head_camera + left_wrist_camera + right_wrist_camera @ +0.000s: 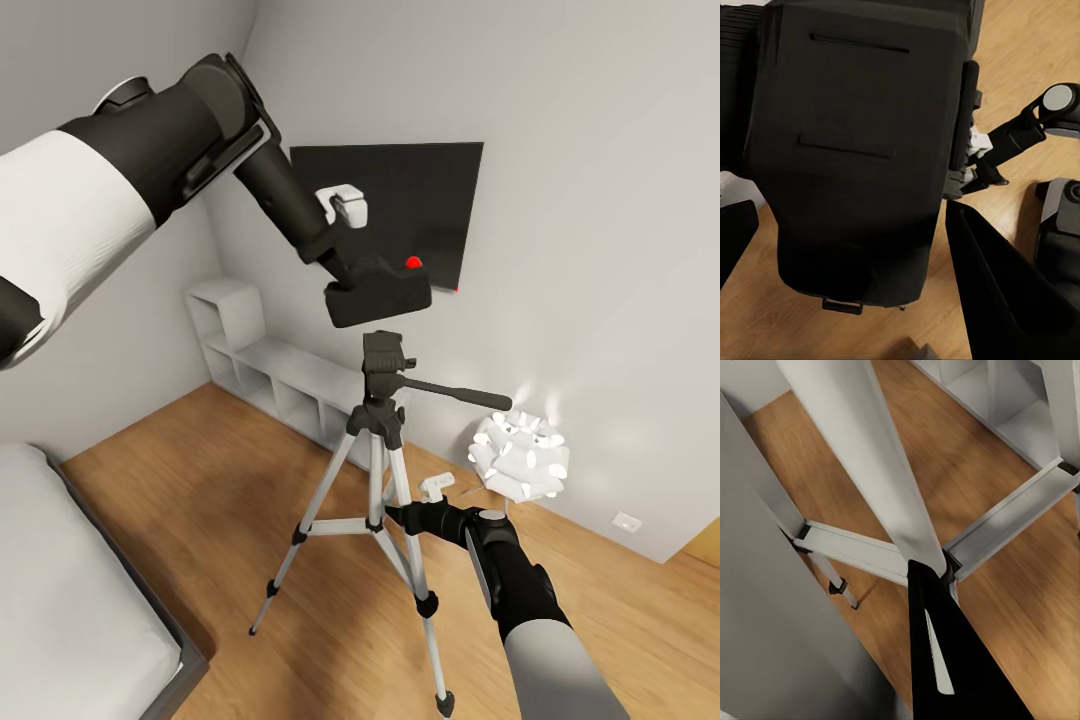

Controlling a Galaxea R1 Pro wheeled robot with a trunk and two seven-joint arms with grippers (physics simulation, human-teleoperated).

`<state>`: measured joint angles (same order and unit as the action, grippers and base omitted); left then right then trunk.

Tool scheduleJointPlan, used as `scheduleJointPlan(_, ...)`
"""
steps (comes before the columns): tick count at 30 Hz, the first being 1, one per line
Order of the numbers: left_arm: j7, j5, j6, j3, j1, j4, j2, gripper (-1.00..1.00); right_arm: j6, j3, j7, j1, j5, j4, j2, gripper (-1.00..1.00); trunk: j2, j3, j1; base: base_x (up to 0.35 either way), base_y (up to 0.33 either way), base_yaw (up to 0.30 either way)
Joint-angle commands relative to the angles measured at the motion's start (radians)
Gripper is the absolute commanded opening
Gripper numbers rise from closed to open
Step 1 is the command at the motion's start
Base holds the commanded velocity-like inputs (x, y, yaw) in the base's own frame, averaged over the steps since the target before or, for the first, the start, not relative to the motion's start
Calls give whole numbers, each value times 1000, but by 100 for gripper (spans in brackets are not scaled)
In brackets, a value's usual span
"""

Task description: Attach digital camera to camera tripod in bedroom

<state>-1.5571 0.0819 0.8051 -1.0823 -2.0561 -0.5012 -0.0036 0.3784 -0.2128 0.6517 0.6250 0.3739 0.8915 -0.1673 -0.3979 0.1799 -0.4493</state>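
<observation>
My left gripper is shut on the digital camera, a small black box with a red dot, and holds it a little above the black head of the camera tripod. In the left wrist view the camera's dark body sits between the fingers, with the tripod head just beyond it. The tripod stands on the wood floor with silver legs spread and its pan handle pointing right. My right gripper is closed on the tripod at its leg brace, where one black finger shows.
A large flat black screen hangs on the wall behind the camera. A low white cubby shelf runs along the wall. A white ball floor lamp stands right of the tripod. The bed's corner is at lower left.
</observation>
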Motion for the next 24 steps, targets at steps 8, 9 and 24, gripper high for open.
scheduleJointPlan(8, -3, 8, 8, -10, -2, -9, 2, -100, 3, -5, 9, 1, 16, 1, -1, -100, -2, 2, -1, 0, 0, 0)
scheduleJointPlan(9, -3, 8, 9, -10, -2, -9, 2, -100, 3, -5, 9, 1, 16, 1, -1, -100, -2, 2, -1, 0, 0, 0)
scheduleJointPlan(24, -1, -3, 14, -83, -2, -41, -7, -100, 3, -5, 9, 1, 16, 1, -1, -100, -2, 2, -1, 0, 0, 0)
